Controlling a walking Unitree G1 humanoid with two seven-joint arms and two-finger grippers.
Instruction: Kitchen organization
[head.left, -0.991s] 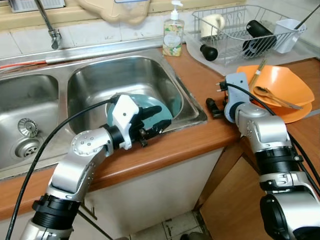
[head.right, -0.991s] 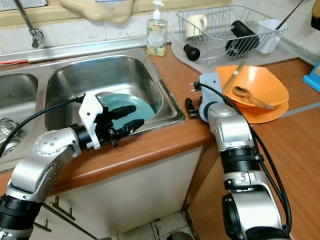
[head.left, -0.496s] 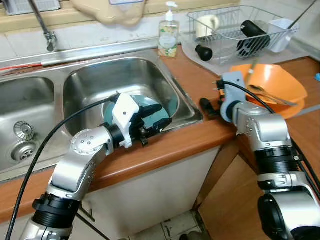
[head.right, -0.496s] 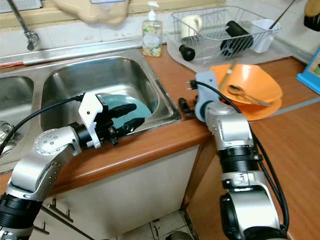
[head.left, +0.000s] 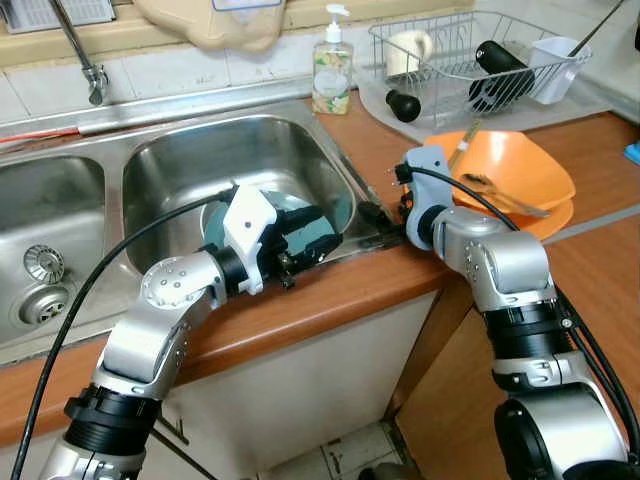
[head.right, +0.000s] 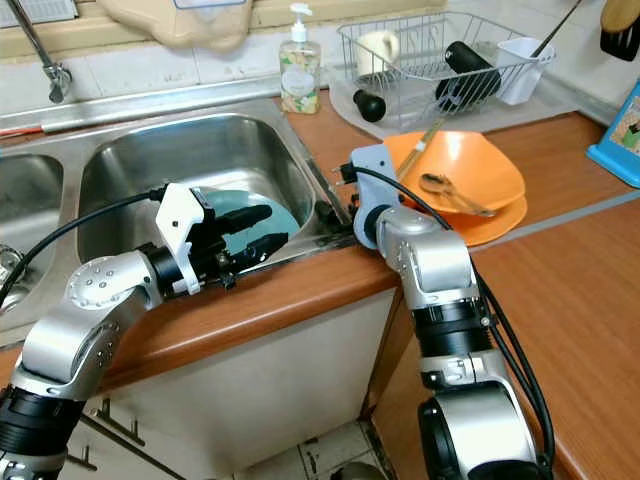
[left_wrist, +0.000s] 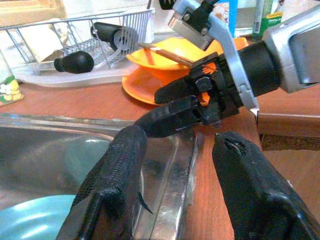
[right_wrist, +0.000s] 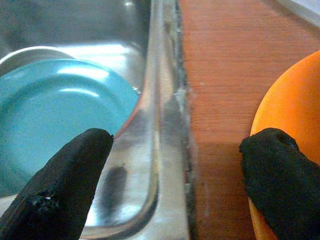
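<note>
Both open and empty, the left gripper (head.left: 312, 236) and right gripper (head.left: 375, 215) are hovering by the sink rim (head.left: 375, 232), the teal plate (right_wrist: 55, 107) is lying in the sink, so organizing is barely beginning.

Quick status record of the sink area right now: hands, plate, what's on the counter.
left hand: open, over the near edge of the right sink basin, above the teal plate
right hand: open, at the sink's right rim, straddling steel edge and counter
teal plate: lying in the right sink basin, not gripped
orange bowl: on the counter, spoon inside
dish rack: behind the bowl, holds a mug and dark items
soap bottle: behind the sink's right corner
</note>
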